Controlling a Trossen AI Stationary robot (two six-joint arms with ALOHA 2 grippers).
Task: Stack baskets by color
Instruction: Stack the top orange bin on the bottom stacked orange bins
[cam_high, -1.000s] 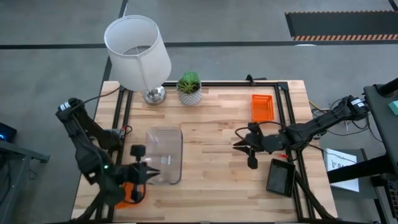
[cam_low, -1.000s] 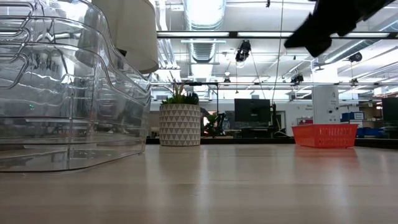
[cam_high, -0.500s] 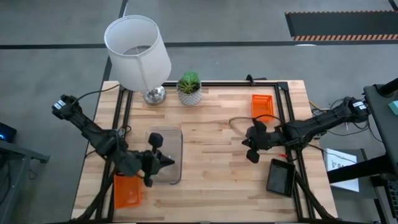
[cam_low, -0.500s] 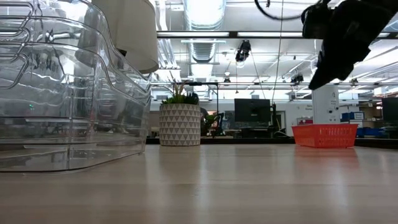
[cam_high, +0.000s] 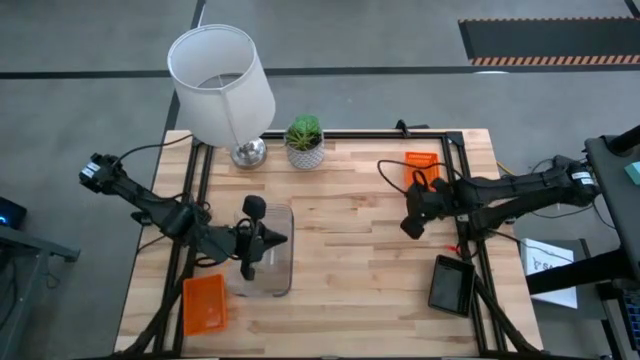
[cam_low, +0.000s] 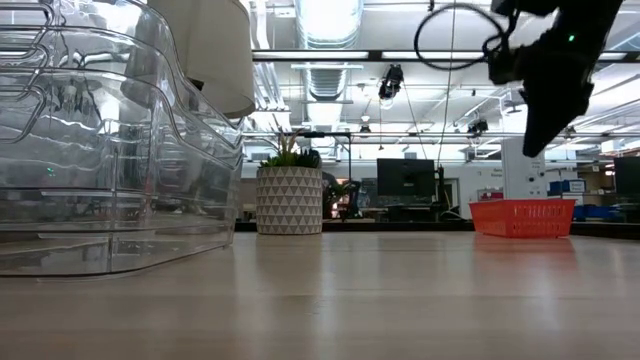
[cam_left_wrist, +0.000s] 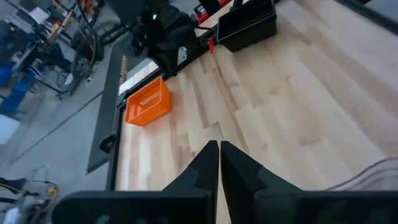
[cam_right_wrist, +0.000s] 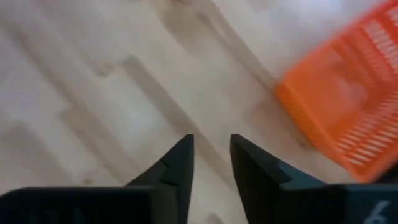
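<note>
A nested stack of clear baskets (cam_high: 268, 252) (cam_low: 110, 140) rests on its base left of the table's middle. My left gripper (cam_high: 283, 240) (cam_left_wrist: 219, 152) hovers shut above the stack, touching nothing. One orange basket (cam_high: 205, 303) lies at the front left corner. Another orange basket (cam_high: 424, 168) (cam_right_wrist: 348, 106) (cam_low: 522, 216) lies at the far right. My right gripper (cam_high: 408, 229) (cam_right_wrist: 211, 146) (cam_low: 540, 135) hangs open just short of it, pointing steeply down over bare wood. A black basket (cam_high: 452, 283) (cam_left_wrist: 249, 25) sits at the front right.
A white lamp (cam_high: 220, 85) and a white plant pot with green leaves (cam_high: 304, 142) (cam_low: 288, 200) stand along the far edge. A black frame rail (cam_high: 462, 170) runs along the table's right side. Bare wood (cam_high: 350, 260) lies between the two grippers.
My left gripper has swung from over the front-left orange basket toward the far edge and right, and now hangs over the clear stack; that orange basket lies uncovered. My right gripper has moved toward the far-right orange basket and tipped from near level to steeply down.
</note>
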